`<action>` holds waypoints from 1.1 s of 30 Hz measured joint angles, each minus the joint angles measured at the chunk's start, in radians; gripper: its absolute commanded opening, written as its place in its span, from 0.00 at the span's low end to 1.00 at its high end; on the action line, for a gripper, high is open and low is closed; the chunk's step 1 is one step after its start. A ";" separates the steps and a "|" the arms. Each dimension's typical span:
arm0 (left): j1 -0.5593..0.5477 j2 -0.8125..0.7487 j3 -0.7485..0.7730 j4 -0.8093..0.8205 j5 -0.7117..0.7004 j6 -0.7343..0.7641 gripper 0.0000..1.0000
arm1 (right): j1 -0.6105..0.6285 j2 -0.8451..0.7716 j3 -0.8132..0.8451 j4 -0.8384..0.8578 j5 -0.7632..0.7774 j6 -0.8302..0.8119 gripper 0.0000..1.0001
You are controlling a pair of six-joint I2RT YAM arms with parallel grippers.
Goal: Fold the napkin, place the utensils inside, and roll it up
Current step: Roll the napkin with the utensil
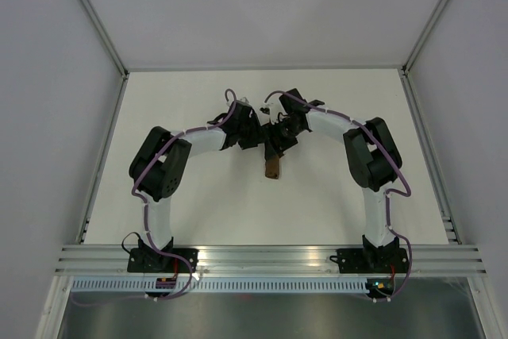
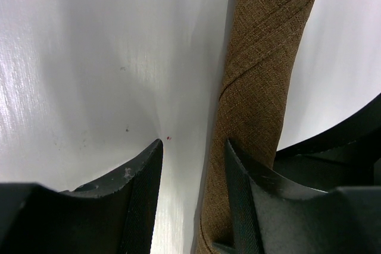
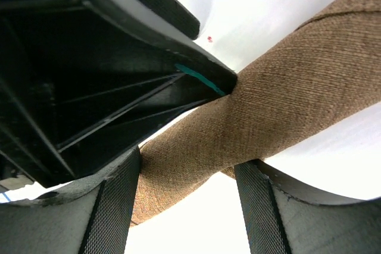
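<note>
**Rolled napkin at mid-desk, both arms meeting over it**

The dark-brown napkin lies on the desk as a tight roll. Rolling looks nearly finished, and no utensil shows. The right tool straddles the roll, both fingers against the cloth, apparently gripping. The left tool gapes over bare desk, one finger beside the roll. Both arms bow inward. Next, let go without loosening the wrap.

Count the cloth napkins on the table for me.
1. The rolled brown napkin lies near the middle of the table, gripped between the fingers of the right gripper, with the left gripper open beside it. Another could be hidden from these views.
</note>
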 measured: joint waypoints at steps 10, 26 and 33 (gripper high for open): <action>-0.003 0.000 0.000 0.000 0.001 0.000 0.50 | -0.033 0.000 0.024 -0.069 -0.031 0.006 0.71; -0.003 0.000 0.000 0.000 0.007 0.000 0.49 | -0.064 0.031 0.084 -0.084 -0.002 0.038 0.53; -0.003 0.000 0.000 0.000 0.008 0.000 0.49 | -0.098 0.047 0.083 -0.080 -0.006 0.037 0.47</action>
